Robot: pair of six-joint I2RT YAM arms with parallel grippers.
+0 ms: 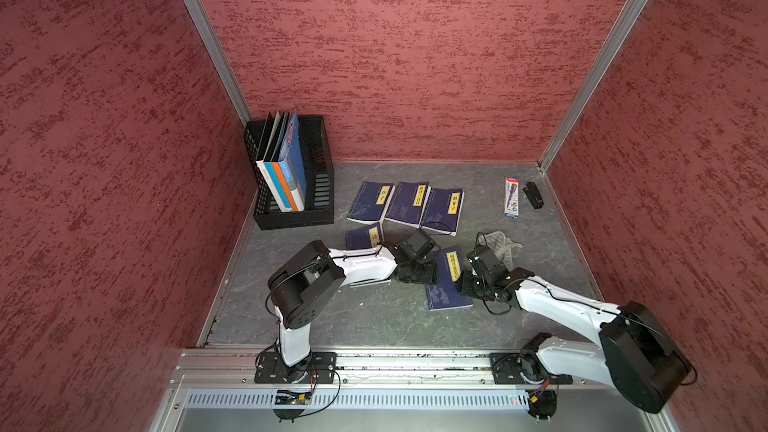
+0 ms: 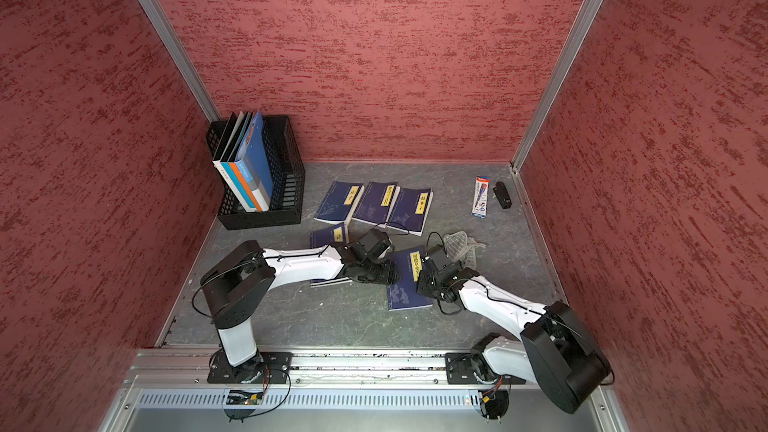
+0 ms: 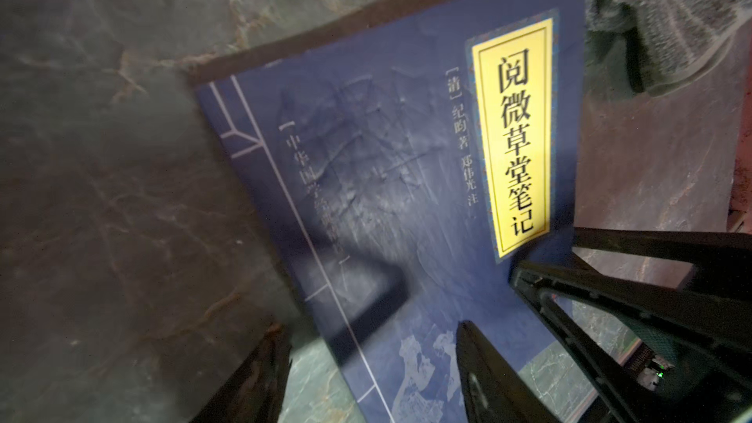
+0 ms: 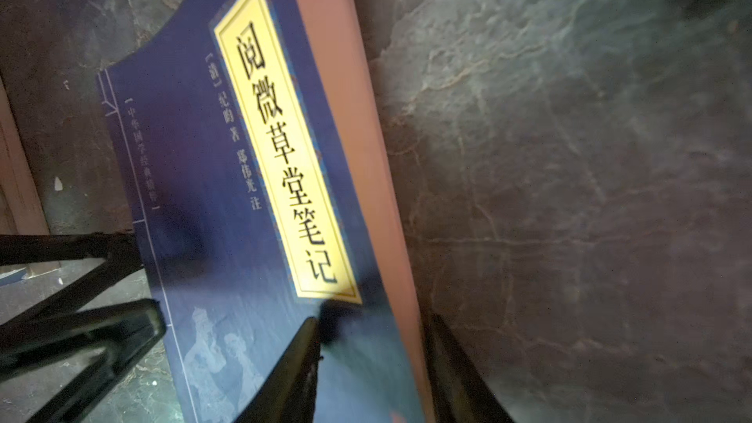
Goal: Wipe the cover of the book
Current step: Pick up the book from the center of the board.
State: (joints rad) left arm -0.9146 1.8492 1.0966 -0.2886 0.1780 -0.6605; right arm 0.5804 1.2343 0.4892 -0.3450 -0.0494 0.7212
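**Astride both long edges of the book, no cloth in either claw**

Found the left claw [image 3: 372, 325] with jaws apart, astride the spine edge of the book [image 1: 448, 292], and the right claw [image 4: 374, 319] apart astride the page edge; no pinch seen at either. Feared a squeeze from both sides: could buckle or crease the soft cover, or tip the book up off the surface [image 1: 374, 317]. Feared also a knock between the two claws. Located the book flat, cover up, between them. Noted the cloth [image 1: 500, 245] near its far right corner, held by nothing.
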